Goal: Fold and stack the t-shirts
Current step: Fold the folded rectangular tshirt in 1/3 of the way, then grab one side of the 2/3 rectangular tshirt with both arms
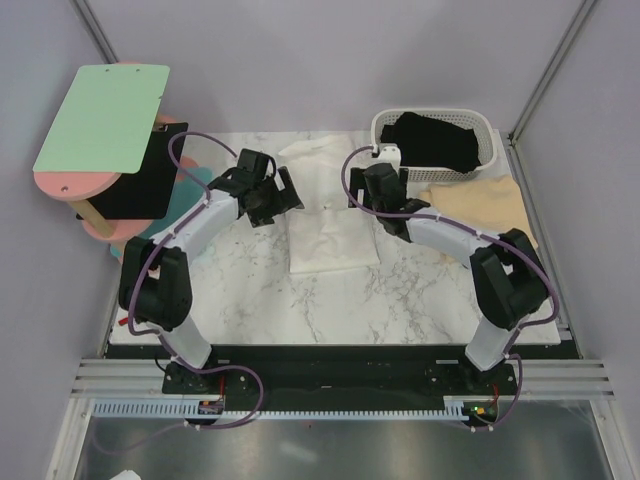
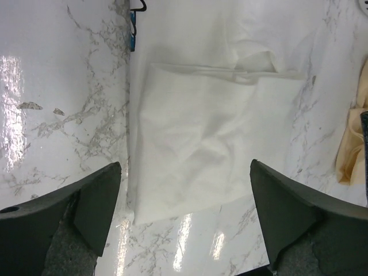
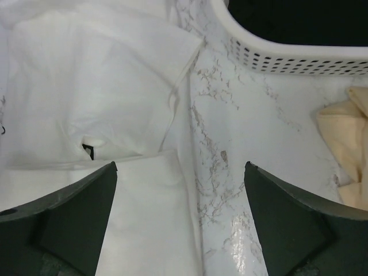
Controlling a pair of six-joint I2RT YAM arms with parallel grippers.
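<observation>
My arms bent inward over the table. My left gripper and right gripper hovered spread wide and empty on either side of the folded white t-shirt. The tan t-shirt lay beside the basket, which held the black t-shirt.

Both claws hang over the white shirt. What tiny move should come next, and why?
Probably lower both and pinch the far end of the white shirt, to fold it over the near part. The left gripper and right gripper are open and empty. The shirt's near part lies as a neat rectangle, while its far end lies spread and rumpled.
</observation>
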